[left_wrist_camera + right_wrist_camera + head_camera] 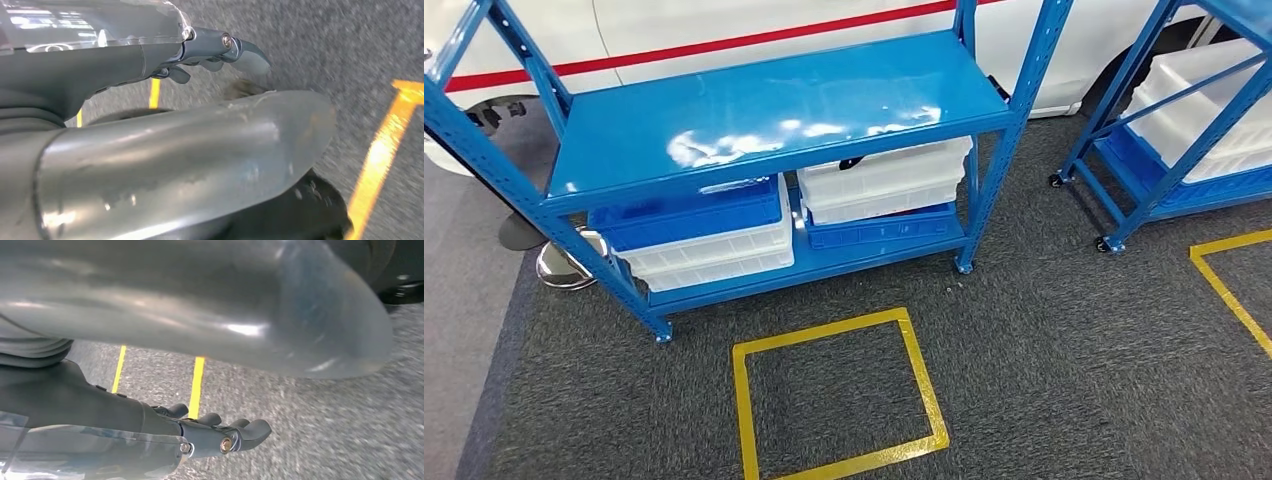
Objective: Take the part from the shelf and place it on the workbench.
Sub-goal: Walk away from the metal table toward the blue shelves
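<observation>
Shelf (774, 115) holds stacked bins (704, 235); left hand (215, 50) and right hand (220, 432) hang empty, fingers loosely apart.

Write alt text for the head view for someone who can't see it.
A blue metal shelf unit stands on dark grey carpet, its lower level holding stacked white and blue bins. A yellow tape square marks the floor in front; a second blue rack stands at right.

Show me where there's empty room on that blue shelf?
The blue shelf's top board is bare from post to post. The lower level is crowded: stacked blue and white bins on the left, white bins over a blue one on the right.
</observation>
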